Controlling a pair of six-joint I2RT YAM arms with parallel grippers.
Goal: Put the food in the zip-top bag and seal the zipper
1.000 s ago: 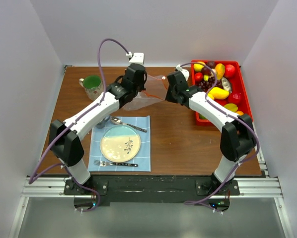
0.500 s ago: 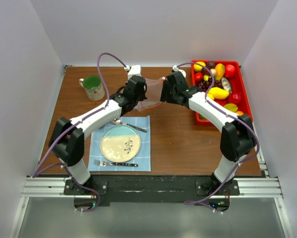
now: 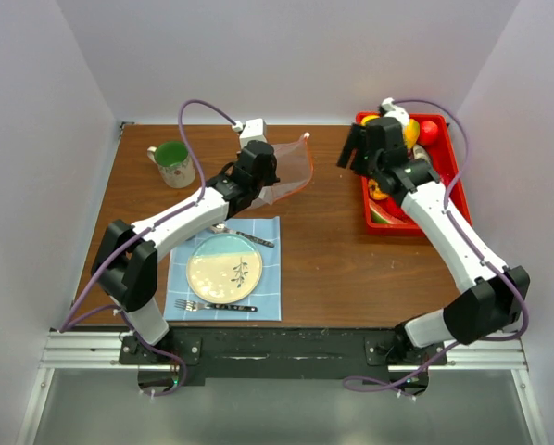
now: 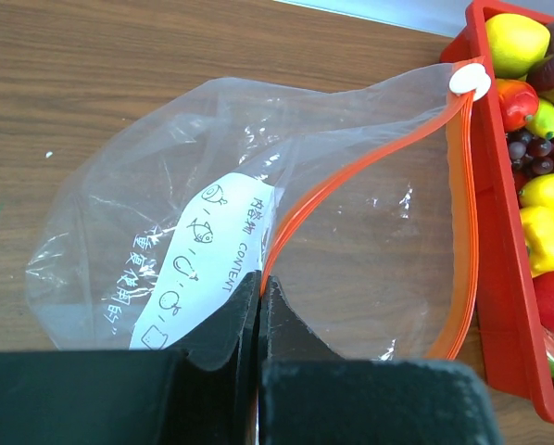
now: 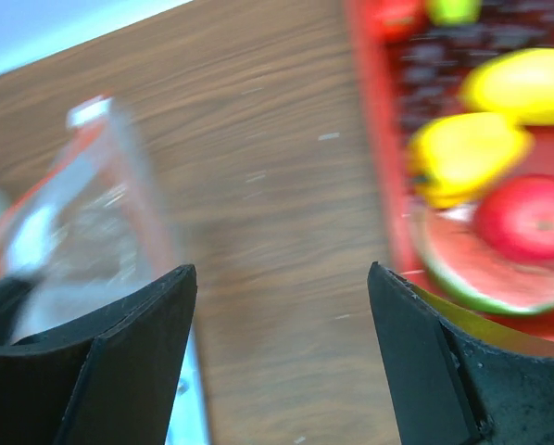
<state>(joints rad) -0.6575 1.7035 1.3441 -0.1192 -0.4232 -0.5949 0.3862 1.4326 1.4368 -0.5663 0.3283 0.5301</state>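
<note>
The clear zip-top bag (image 3: pixel 289 169) hangs over the back middle of the table with its mouth standing open toward the tray. Its orange-red zipper (image 4: pixel 464 213) curves round the mouth, with a white slider (image 4: pixel 469 81) at the far end. My left gripper (image 4: pixel 258 280) is shut on the near zipper edge. The food (image 4: pixel 520 42) is a pile of yellow, red and purple fruit in the red tray (image 3: pixel 461 190). My right gripper (image 3: pixel 353 156) hangs open and empty near the tray's left wall. In its own blurred view, yellow and red food (image 5: pixel 467 153) shows to the right.
A green mug (image 3: pixel 173 162) stands at the back left. A plate (image 3: pixel 224 269), a spoon (image 3: pixel 240 232) and a fork (image 3: pixel 212 305) lie on a blue cloth (image 3: pixel 270 295) in front of the left arm.
My right gripper has let go of the bag's mouth, opened wide and swung right toward the red tray. The left gripper keeps its hold, and the bag's mouth now gapes open.
</note>
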